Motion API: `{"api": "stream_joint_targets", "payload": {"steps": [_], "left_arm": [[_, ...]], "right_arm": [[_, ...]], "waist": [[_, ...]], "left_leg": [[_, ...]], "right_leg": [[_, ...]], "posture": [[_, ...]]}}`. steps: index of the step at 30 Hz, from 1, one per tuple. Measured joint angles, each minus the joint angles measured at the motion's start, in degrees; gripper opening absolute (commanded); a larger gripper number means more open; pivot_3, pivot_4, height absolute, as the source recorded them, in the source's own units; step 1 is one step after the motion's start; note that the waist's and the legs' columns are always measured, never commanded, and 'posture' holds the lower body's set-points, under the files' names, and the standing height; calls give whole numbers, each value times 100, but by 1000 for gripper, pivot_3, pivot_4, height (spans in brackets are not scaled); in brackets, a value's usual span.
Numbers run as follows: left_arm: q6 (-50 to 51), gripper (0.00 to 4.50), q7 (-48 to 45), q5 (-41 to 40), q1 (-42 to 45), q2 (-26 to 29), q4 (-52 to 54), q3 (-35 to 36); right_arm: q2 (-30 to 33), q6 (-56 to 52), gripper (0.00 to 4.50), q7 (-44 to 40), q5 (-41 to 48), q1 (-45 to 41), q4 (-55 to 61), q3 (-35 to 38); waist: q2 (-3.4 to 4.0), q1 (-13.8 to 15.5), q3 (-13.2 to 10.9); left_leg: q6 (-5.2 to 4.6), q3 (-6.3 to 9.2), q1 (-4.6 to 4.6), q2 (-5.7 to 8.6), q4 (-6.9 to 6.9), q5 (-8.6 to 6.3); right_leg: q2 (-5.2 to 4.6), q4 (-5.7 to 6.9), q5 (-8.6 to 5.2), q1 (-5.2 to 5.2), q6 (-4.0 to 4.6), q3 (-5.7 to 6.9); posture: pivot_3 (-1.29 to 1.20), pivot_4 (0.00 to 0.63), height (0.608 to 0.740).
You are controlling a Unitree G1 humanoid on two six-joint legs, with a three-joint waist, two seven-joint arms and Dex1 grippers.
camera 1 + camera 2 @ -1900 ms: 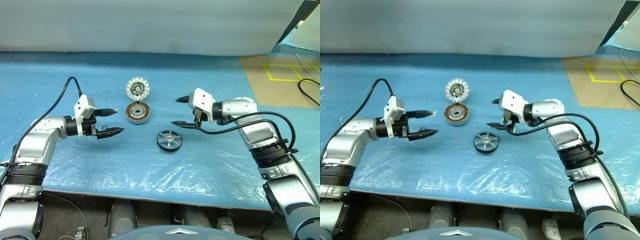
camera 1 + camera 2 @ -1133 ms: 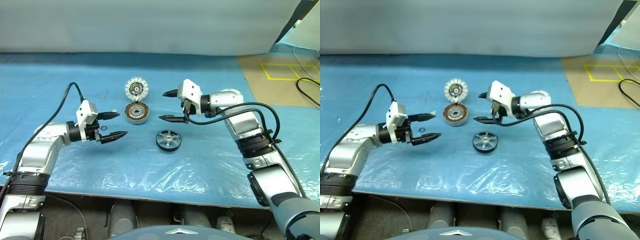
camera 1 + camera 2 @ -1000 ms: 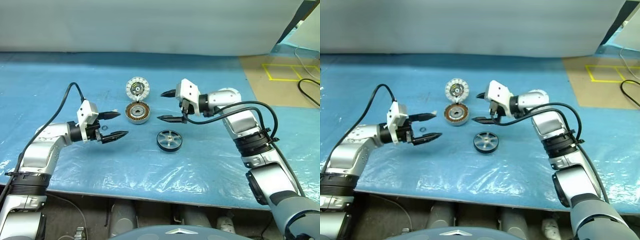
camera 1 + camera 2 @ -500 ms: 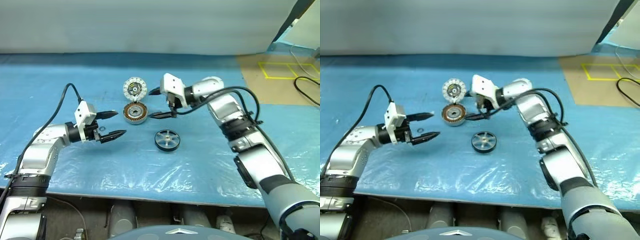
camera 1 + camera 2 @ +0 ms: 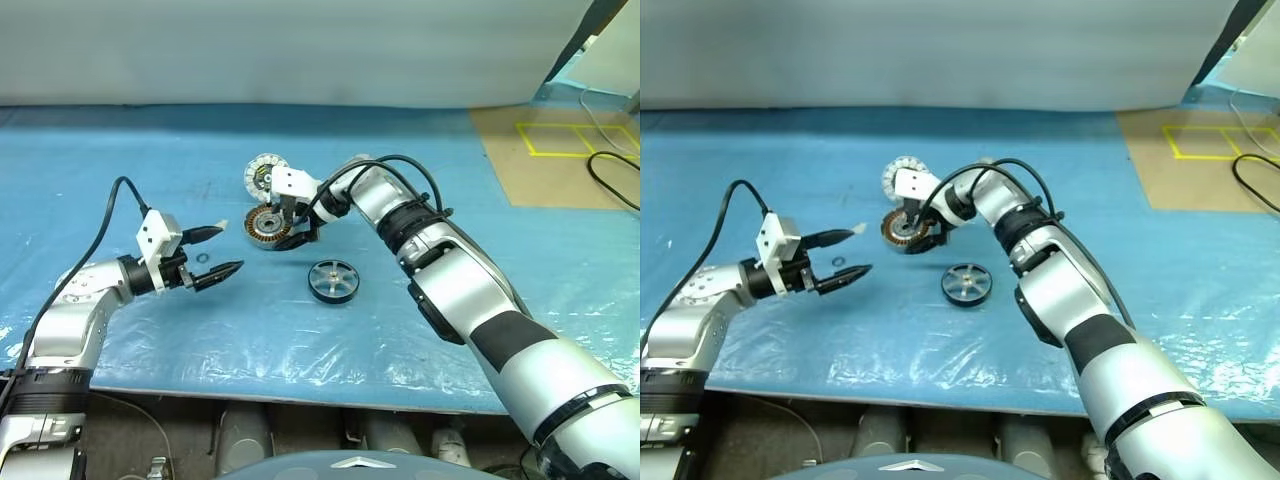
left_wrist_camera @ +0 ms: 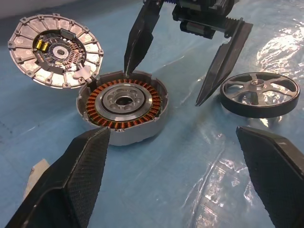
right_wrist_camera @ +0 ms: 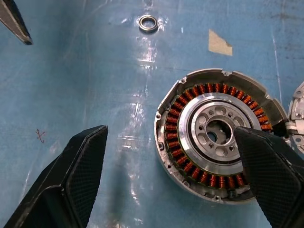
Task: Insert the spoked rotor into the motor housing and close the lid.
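While both grippers gape empty, right gripper [image 6: 190, 71] straddles motor housing [image 6: 122, 110].
Spoked rotor [image 5: 334, 280] lies near-right; left gripper [image 5: 222, 248] waits left.

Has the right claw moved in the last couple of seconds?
Yes. The right claw has swung leftward from beside the spoked rotor to hover over the motor housing, open.

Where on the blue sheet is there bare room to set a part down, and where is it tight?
Bare: the near strip of the blue sheet in front of the spoked rotor, and the wide stretch to its right. Crowded: around the motor housing, with the lid behind, the open right gripper over it, a small ring and the open left gripper alongside.
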State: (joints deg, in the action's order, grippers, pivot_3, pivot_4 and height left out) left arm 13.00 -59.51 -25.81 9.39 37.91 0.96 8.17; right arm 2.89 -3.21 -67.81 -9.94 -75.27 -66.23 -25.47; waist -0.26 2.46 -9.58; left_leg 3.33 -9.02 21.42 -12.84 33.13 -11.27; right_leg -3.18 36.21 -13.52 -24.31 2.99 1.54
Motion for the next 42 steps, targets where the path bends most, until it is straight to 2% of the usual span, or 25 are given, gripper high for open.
{"api": "stream_joint_targets", "payload": {"steps": [3,16,24,29,32,36,38,42], "left_arm": [[74,4500,127,-47,-151,-1,186,60],[234,4500,434,-184,-525,-16,657,159],[239,4500,578,-185,-573,-124,703,155],[237,4500,659,-182,-572,-212,720,139],[228,4500,703,-176,-572,-263,720,125],[215,4500,731,-166,-551,-346,719,62],[190,4500,734,-155,-518,-361,713,54],[173,4500,736,-150,-491,-374,713,49]], "right_arm": [[-187,265,4439,293,-246,-84,-294,-20],[-711,247,4439,1195,-879,-207,-973,1],[-747,437,4439,1261,-1354,-212,-950,-241],[-674,638,4439,1005,-1491,-212,-906,-332],[-621,681,3881,836,-1491,-214,-868,-326],[-558,762,2525,785,-1506,-228,-842,-327],[-561,761,2074,764,-1516,-257,-839,-327],[-570,780,1989,793,-1558,-251,-822,-350]], "waist": [[0,-2,0],[2,-7,-2],[2,-4,-2],[2,0,-2],[2,2,-1],[2,-2,-2],[1,-9,-1],[2,-20,-1]], "left_leg": [[1,0,-9,-1,9,-1],[22,-3,-18,-3,20,-13],[22,-4,-26,-3,21,-13],[21,-5,-29,1,22,-14],[21,-5,-28,1,22,-14],[21,-5,-29,0,21,-14],[20,-5,-32,-1,20,-14],[18,-9,-44,-1,21,-15]], "right_leg": [[-2,43,-20,-7,33,0],[-4,54,-21,-7,35,-1],[-5,57,-21,-3,34,-1],[-10,57,-21,1,35,-3],[-10,56,-21,1,35,-3],[-9,56,-21,0,35,-3],[-8,57,-21,1,35,-3],[-9,58,-21,3,34,-7]], "posture": [[0,150,740],[0,150,740],[0,150,740],[0,150,740],[0,150,740],[0,150,740],[0,150,740],[0,150,740]]}}
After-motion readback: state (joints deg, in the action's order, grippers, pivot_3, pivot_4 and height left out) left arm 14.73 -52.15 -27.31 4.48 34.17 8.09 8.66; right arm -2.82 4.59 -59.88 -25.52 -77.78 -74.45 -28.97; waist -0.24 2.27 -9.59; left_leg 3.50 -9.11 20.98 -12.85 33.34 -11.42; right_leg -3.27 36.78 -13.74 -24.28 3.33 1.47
